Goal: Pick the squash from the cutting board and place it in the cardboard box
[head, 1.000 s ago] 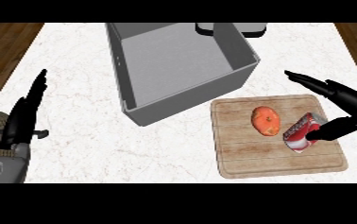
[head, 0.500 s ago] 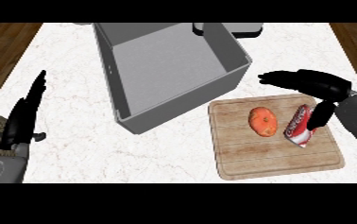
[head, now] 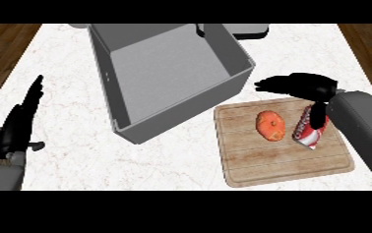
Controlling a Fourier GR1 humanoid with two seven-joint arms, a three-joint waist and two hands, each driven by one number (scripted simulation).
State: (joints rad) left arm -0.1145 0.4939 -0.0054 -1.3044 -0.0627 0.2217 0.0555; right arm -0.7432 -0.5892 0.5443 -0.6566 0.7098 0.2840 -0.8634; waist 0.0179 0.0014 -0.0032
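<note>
An orange squash (head: 270,126) lies on the wooden cutting board (head: 276,163) at the right of the counter. My right hand (head: 301,85) hovers just beyond the board's far edge, above and right of the squash, fingers stretched toward the left and thumb hanging down, holding nothing. The grey open-topped box (head: 145,74) stands left of the board, its near corner close to the board's far left corner. My left hand (head: 20,124) rests open at the left edge, fingers pointing up.
A red and white can (head: 309,129) lies on the board right of the squash, partly under my right thumb. A dark grey object (head: 247,29) sits behind the box at the counter's far edge. Wooden floor shows past both side edges.
My right hand has swung leftward and farther over the board's far edge, now above the squash and can. The view has shifted, so the box and board sit lower and farther left.
</note>
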